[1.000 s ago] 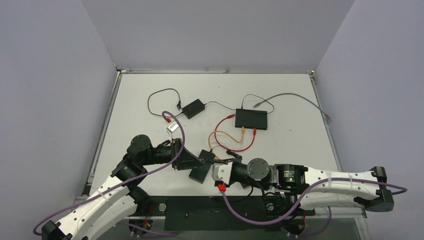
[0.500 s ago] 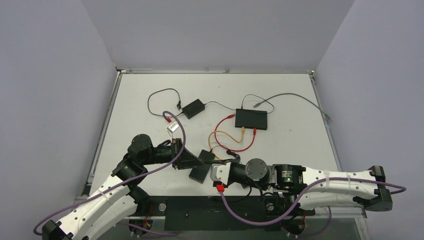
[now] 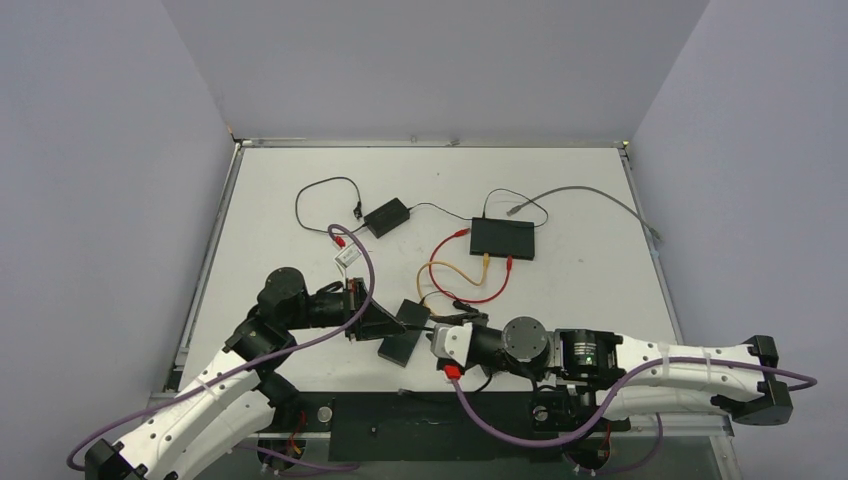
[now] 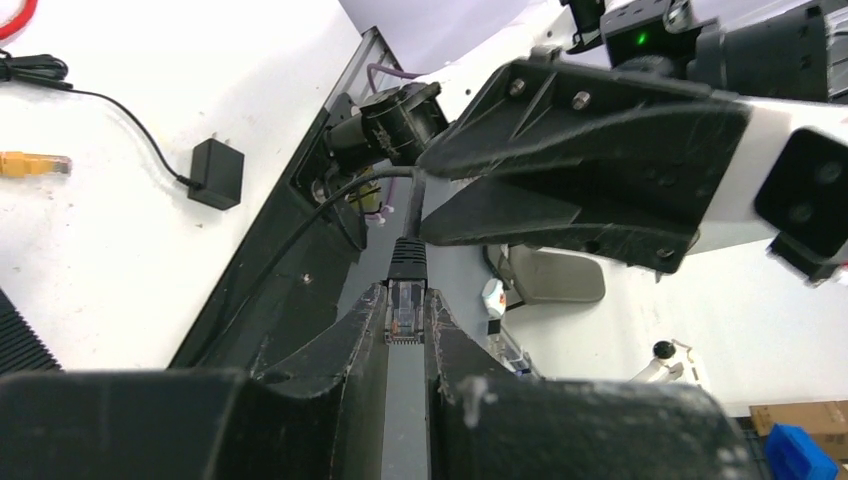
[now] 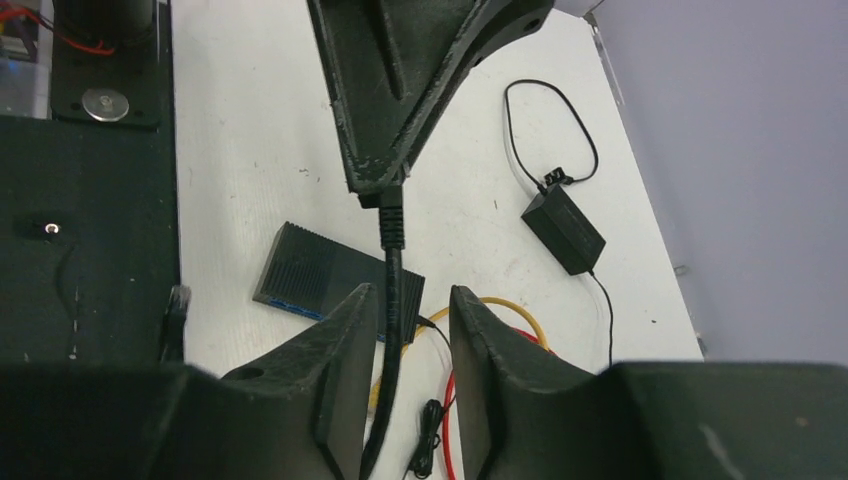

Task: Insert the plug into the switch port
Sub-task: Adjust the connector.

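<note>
We see the left end effector (image 4: 405,315) clamped on the clear-tipped plug with a black boot (image 4: 406,285). The plug sits upright between the two dark fingers, and its boot sticks out past their tips. The thin black cable (image 5: 392,290) runs from the boot toward the right arm. There it passes between the fingers of the right end effector (image 5: 412,300). Those fingers stand a narrow way apart. The cable lies close against one of them, and a clear gap shows on its other side, so that end effector is not closed on anything.

From above, the two end effectors face each other tip to tip over the near part of the white desk (image 3: 590,290). The plug is held off the surface there.

The flat black network switch (image 3: 503,238) lies farther back and to the right, well apart from the plug. A yellow cable (image 3: 455,265) and a red cable (image 3: 482,300) loop out from its near face. A black ribbed block (image 5: 320,270) lies on the desk just beside the hanging cable.
</note>
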Robot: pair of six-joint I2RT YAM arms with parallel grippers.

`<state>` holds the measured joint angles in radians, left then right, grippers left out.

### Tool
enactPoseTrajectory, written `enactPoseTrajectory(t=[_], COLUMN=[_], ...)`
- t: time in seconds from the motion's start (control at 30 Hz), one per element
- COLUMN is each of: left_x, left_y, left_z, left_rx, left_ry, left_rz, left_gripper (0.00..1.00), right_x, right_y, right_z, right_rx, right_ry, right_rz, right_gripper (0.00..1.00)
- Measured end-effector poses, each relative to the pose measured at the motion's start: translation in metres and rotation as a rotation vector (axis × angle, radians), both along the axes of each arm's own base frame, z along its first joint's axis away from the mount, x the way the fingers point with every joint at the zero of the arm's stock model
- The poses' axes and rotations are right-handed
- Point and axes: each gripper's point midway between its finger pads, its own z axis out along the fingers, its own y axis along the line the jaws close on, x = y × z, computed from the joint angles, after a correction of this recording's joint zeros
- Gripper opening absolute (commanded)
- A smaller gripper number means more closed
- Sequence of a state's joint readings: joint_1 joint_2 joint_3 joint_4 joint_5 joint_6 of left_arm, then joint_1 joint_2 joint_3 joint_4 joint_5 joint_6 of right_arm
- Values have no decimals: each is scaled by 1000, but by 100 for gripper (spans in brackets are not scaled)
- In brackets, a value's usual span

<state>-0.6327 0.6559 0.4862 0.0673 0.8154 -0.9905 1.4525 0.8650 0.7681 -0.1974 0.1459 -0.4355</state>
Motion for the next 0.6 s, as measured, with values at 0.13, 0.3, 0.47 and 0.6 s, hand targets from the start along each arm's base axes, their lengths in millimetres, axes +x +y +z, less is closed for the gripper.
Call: enactPoseTrajectory(t=[0.13, 0.3, 0.47, 0.6], left_x=[0, 0, 3, 4], left_y=[1, 4, 8, 10], left_z=[-7, -17, -22, -21], left_rx=[25, 62, 106, 119], left_ry=[-28, -89, -173, -226], left_rz=[-4, -5, 3, -1], left_gripper=[0, 0, 0, 0], right_x=[5, 28, 25, 17], right_y=[-9, -18, -11, -1], right_z=[10, 13, 11, 9], right_rx=[63, 142, 174, 183], right_ry=[53, 192, 327, 390], right_rz=[-34, -108, -54, -2], right_gripper=[41, 46, 57, 62])
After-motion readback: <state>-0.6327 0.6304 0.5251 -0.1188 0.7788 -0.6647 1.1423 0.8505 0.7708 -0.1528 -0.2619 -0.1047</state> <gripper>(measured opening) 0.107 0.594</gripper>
